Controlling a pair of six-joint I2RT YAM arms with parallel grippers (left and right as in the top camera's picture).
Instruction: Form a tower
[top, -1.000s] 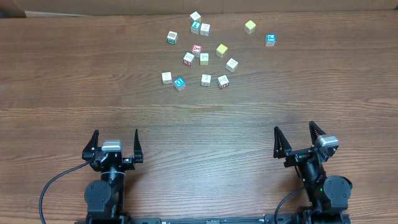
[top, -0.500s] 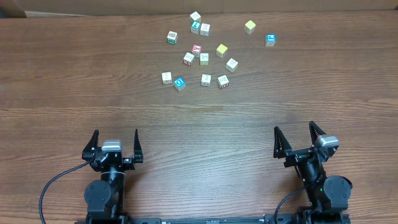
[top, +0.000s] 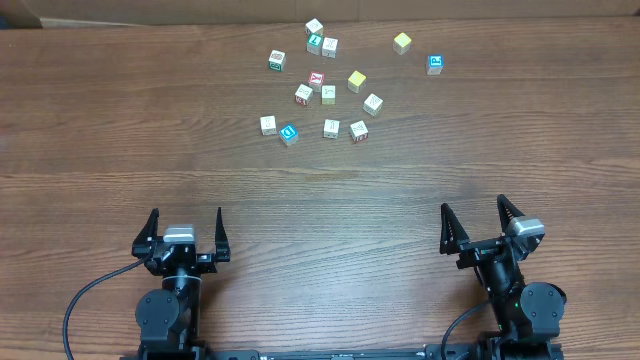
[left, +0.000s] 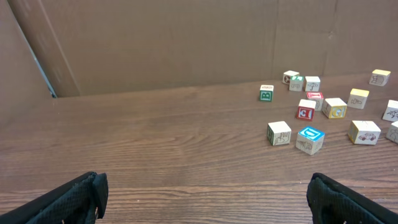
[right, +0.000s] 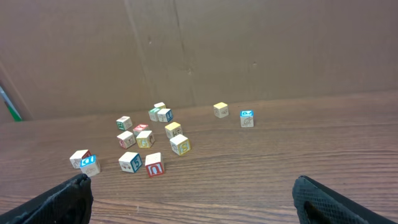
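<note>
"Holding anything back then?"
"No. I saw the left gripper (top: 186, 214) and right gripper (top: 473, 206) spread wide, empty, at the near edge. A wide stretch of table (top: 100, 120) separated them from small cream cubes (top: 328, 95), lying loose, unstacked, by the far edge."

Black arms (top: 165, 310) bear silver caps (top: 178, 234), pointed jaws and black cables (top: 78, 300).

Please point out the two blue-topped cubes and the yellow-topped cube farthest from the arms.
nearer blue-topped cube (top: 289, 131), overhead view, on its blue top face.
farther blue-topped cube (top: 435, 62), overhead view, on its blue top face.
far yellow-topped cube (top: 402, 41), overhead view, on its yellow top face.
</note>
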